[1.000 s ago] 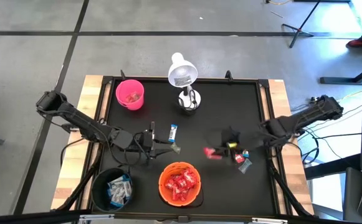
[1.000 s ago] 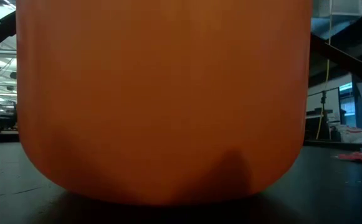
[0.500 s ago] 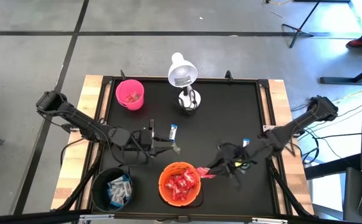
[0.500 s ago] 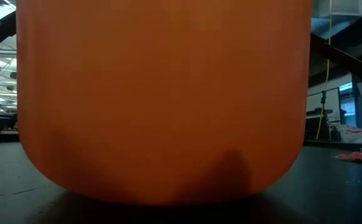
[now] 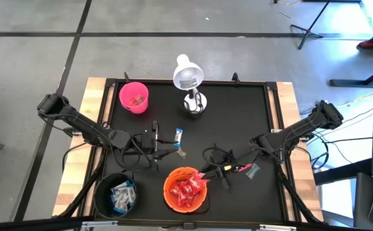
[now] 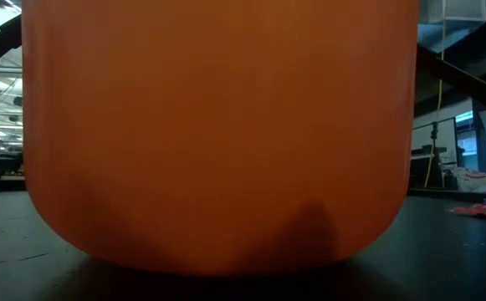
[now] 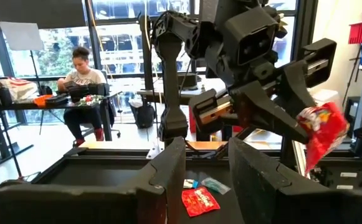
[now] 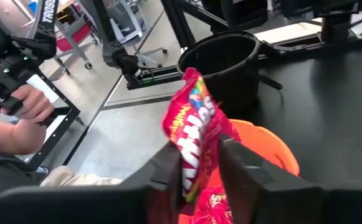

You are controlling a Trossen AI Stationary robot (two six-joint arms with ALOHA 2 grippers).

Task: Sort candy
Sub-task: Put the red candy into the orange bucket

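Note:
My right gripper [image 5: 207, 172] hangs over the right rim of the orange bowl [image 5: 186, 190], shut on a red candy [image 8: 192, 127]. The bowl holds several red candies. My left gripper [image 5: 155, 142] hovers left of centre, open with nothing between its fingers [image 7: 168, 177]. A blue candy [image 5: 178, 136] and a silvery candy [image 5: 182, 153] lie flat on the mat beside it. Another red candy [image 7: 199, 200] and a silvery candy [image 5: 253, 170] lie flat on the mat at the right. My right gripper pinches one end of the red candy [image 8: 193, 167] between its two fingers. The rest of the wrapper sticks out past the fingertips [image 7: 321, 130]. The fingers slant down toward the table's left. The candy is lifted clear, above the orange bowl's right rim.
A black bowl [image 5: 117, 194] with blue-and-silvery candies stands at the near left. A pink cup [image 5: 133, 97] and a white lamp [image 5: 187, 80] stand at the far side. The orange bowl [image 6: 217, 134] fills the low view. A person sits in the room beyond the table.
My right gripper has carried the red candy from the right part of the mat toward the table's left and near edge, and has sunk a little. It now hangs over the orange bowl's right rim, tipped further downward.

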